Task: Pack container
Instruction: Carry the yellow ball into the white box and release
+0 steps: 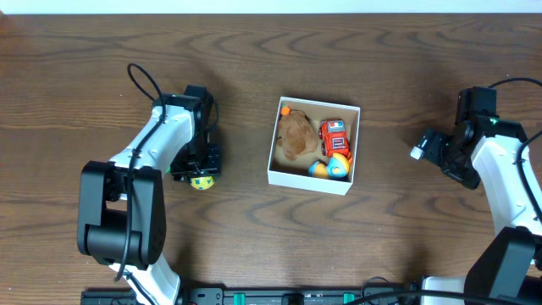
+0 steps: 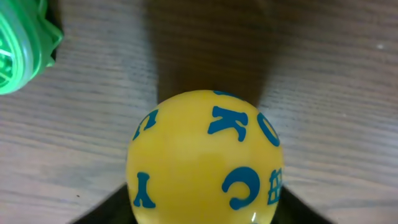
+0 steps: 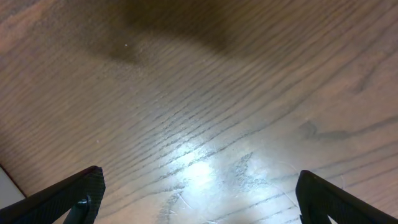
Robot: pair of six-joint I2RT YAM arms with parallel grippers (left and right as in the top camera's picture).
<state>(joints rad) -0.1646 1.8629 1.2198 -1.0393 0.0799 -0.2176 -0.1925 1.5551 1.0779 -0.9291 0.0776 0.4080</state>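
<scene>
The container (image 1: 310, 179) is a white-walled cardboard box with a brown inside, at the table's middle. It holds a brown plush toy (image 1: 295, 137), a red toy car (image 1: 334, 135) and a blue and yellow toy (image 1: 332, 166). My left gripper (image 1: 200, 169) is left of the box, down at the table, with its fingers against both sides of a yellow ball with blue letters (image 1: 201, 181). The yellow ball fills the lower middle of the left wrist view (image 2: 205, 162). My right gripper (image 1: 434, 149) is open and empty, right of the box, over bare wood (image 3: 199, 186).
A green plastic toy (image 2: 17, 46) lies on the table close beside the ball; a bit of it shows in the overhead view (image 1: 176, 174). A small orange piece (image 1: 286, 109) sits at the box's far left corner. The table is dark wood.
</scene>
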